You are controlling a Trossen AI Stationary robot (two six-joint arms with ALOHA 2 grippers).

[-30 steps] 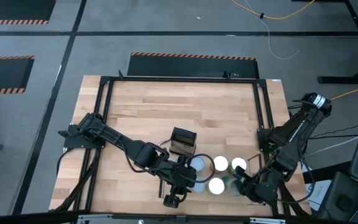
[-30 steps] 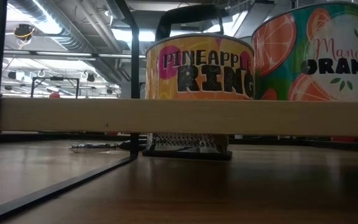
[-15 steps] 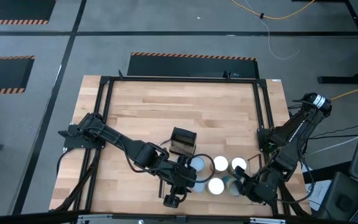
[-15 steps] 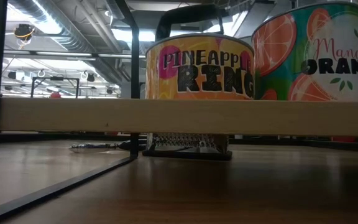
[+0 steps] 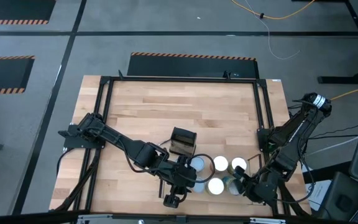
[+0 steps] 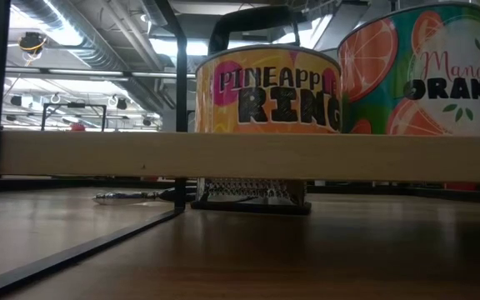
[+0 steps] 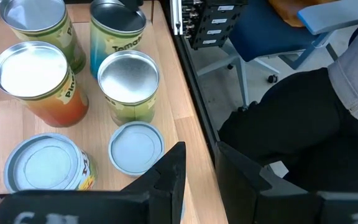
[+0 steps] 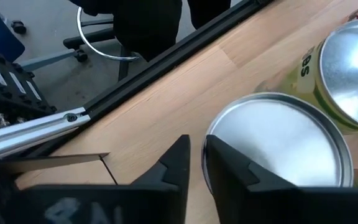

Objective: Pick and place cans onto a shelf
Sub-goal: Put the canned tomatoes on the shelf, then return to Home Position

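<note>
Although a second has gone by, nothing has shifted: the cans (image 5: 219, 174) sit bunched at the near edge of the tabletop (image 5: 166, 118), as before, and at least two stand on the shelf (image 6: 248, 156) in the low view. The left claw (image 7: 197, 180) hangs just beside them, fingers nearly pressed together and holding nothing. The right claw (image 8: 196, 163) hovers at the rim of a silver-topped can (image 8: 278, 143), fingers likewise close and empty. I judge this a pause, so no further can is yet gained
</note>
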